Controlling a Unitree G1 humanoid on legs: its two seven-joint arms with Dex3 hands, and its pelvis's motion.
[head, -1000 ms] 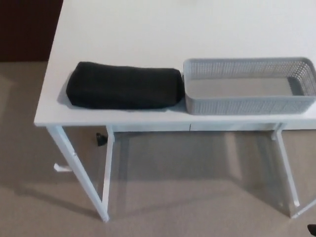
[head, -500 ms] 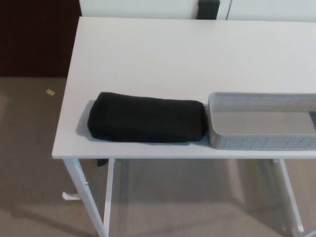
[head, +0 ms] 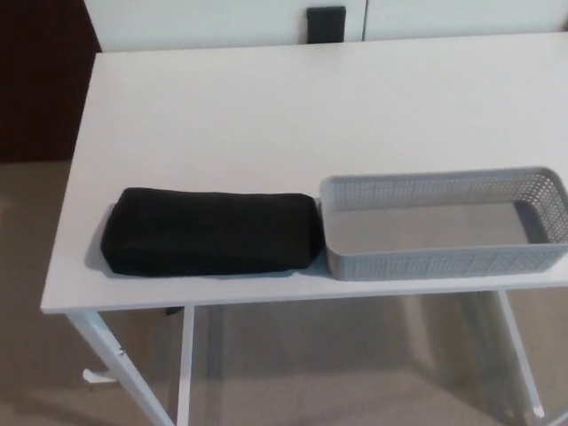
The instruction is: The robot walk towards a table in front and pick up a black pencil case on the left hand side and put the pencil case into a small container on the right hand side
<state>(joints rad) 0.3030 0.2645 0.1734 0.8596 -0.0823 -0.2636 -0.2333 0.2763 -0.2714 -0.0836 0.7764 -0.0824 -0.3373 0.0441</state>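
White and smooth, the table [head: 266, 124] fills most of the head view, its right side running off the picture and its thin white metal legs [head: 184, 364] cut short at the bottom edge. Neither robot hand shows anywhere, so how their fingers stand cannot be told. Soft, matte black fabric makes up the pencil case [head: 210, 232], a long rounded pouch lying flat near the table's front edge on the left, its long axis running left to right along that edge. Its right end touches or nearly touches the container [head: 441, 262], a shallow grey plastic basket with perforated walls, rectangular and empty. A small dark object [head: 326, 23] behind the table is too indistinct to identify.
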